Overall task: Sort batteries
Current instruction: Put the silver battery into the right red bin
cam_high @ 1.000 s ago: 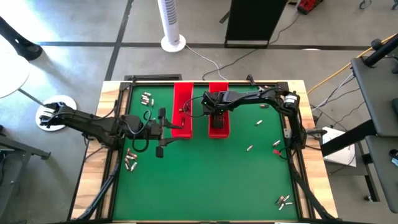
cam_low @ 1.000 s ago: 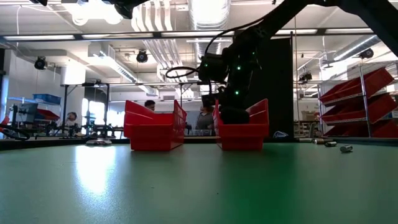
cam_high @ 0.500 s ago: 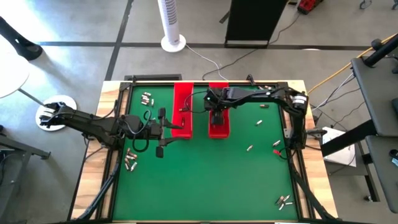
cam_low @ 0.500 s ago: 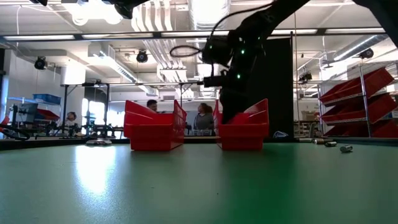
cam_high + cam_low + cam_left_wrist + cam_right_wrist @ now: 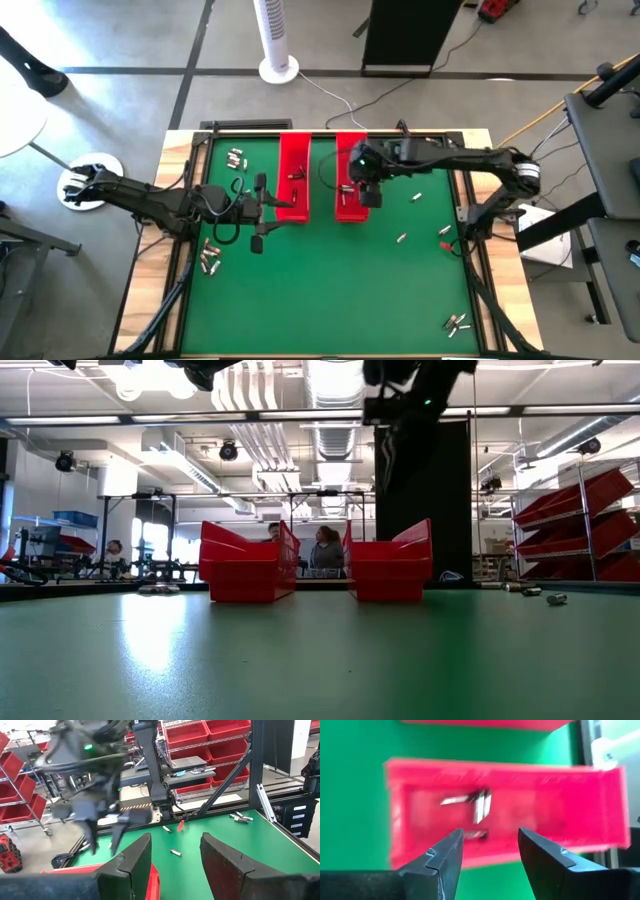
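Observation:
Two long red trays stand side by side at the far middle of the green table, the left tray [image 5: 293, 150] and the right tray [image 5: 351, 145]. My right gripper [image 5: 367, 190] hangs open and empty above the right tray's near end [image 5: 600, 810]; several batteries [image 5: 480, 805] lie on that tray's floor. My left gripper [image 5: 275, 207] is open and empty, level at the left tray's near end, also shown in the left wrist view [image 5: 176, 840]. More batteries lie on the table in loose groups at the far left [image 5: 235, 157], near left [image 5: 210, 258] and near right [image 5: 457, 322].
Single batteries lie scattered on the table's right half [image 5: 415, 198] [image 5: 401, 238] [image 5: 445, 230]. In the low view the trays [image 5: 248, 575] [image 5: 390, 572] stand at the far edge, with people and shelving in the room behind. A black frame [image 5: 468, 200] borders the table.
My right gripper has risen out of the right tray, well above its rim, and has gone a little toward the table's right edge. The trays have stayed in place.

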Available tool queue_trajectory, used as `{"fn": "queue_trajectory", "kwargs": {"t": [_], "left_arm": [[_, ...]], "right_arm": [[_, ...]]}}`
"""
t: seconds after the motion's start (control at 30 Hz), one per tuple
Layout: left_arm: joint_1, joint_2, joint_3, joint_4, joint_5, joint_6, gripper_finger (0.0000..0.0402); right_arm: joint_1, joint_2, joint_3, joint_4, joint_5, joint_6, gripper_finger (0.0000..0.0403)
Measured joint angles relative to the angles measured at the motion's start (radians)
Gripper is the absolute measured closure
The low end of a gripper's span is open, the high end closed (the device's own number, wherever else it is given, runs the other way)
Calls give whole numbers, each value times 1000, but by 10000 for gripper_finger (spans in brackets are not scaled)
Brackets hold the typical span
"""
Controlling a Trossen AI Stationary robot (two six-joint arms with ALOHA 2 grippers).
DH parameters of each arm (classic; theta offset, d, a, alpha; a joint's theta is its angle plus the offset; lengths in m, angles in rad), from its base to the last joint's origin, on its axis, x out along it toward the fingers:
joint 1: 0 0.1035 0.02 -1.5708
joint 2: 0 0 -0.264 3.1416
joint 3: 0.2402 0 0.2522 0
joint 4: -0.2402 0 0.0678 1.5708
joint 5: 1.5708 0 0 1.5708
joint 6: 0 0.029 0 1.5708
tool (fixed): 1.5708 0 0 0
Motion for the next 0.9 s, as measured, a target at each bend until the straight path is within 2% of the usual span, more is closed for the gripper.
{"fn": "queue_trajectory", "kwargs": {"t": [0.23,0.5,0.73,0.9], "left_arm": [[0,1,0,2,0,0,252],[0,1,0,7,0,0,252],[0,1,0,11,-1,0,252],[0,1,0,12,-1,-8,252]], "right_arm": [[111,-136,-146,-157,-4,124,231],[267,-250,-371,-148,-74,314,239],[347,-249,-556,-53,-74,358,252],[356,-204,-584,-24,-78,347,266]]}}
